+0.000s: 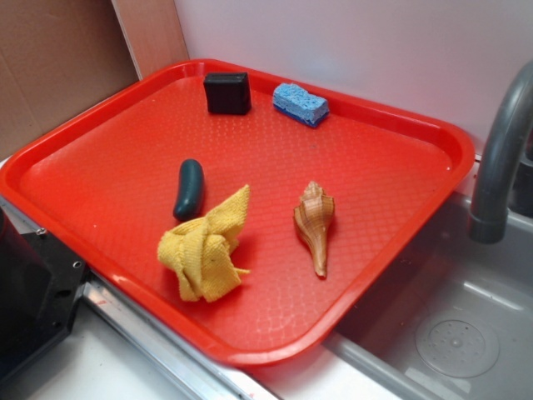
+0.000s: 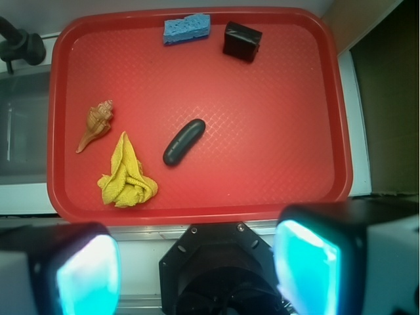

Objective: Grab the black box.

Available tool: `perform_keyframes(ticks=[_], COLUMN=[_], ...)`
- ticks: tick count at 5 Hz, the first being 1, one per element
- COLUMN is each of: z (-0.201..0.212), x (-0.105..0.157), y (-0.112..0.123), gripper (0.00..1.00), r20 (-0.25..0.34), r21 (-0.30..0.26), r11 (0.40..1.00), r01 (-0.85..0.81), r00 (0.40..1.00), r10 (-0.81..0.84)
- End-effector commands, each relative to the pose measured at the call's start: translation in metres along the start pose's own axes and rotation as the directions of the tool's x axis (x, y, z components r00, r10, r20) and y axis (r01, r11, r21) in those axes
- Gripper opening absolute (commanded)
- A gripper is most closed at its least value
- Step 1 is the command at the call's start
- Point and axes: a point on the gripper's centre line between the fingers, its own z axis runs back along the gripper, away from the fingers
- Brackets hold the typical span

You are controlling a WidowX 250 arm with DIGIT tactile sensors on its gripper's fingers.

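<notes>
- I am at the very first step: the approach is not yet begun, and nothing is held.
- My gripper (image 2: 197, 272) hangs near the front edge of the red tray (image 2: 289, 131), outside of it. Its two fingers (image 2: 85, 272) stand wide apart, with only empty space between them.
- The black box (image 2: 242, 41) sits flat in the far part of the tray, close to the back rim. In the wrist view it is far and to the right side.
- The blue sponge (image 2: 187, 29) lies just beside the box, with a small gap between them; they do not touch.
- Between me and the box lies the dark green pickle-shaped piece (image 2: 184, 142), near the middle of the tray. The yellow cloth (image 2: 125, 174) and the seashell (image 2: 96, 125) are at the left in the wrist view, well apart from my way.
- The next move, as I judge it, calls for travelling forward across the tray and somewhat to the right, passing beside the green piece, then coming down with the open fingers on both sides of the box.
- I should keep away from the sponge and from the back rim when I descend.
</notes>
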Motion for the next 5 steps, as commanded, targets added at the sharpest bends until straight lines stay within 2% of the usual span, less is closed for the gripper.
perform_keyframes(ticks=[1,2,3,4,5], z=[0.000,-0.034,-0.065,-0.102,-0.136], x=[0.000,0.047,0.099,0.126,0.143], y=[0.000,0.029,0.048,0.058,0.073], gripper=[1.00,1.00,1.00,1.00,1.00], r20=[0.000,0.069,0.126,0.110,0.046], r21=[0.000,0.040,0.002,0.033,0.043], r11=[1.000,0.986,0.935,0.880,0.863], r01=[0.000,0.162,0.355,0.473,0.503], r00=[1.000,0.984,0.927,0.874,0.862], r10=[0.000,-0.164,-0.353,-0.474,-0.505])
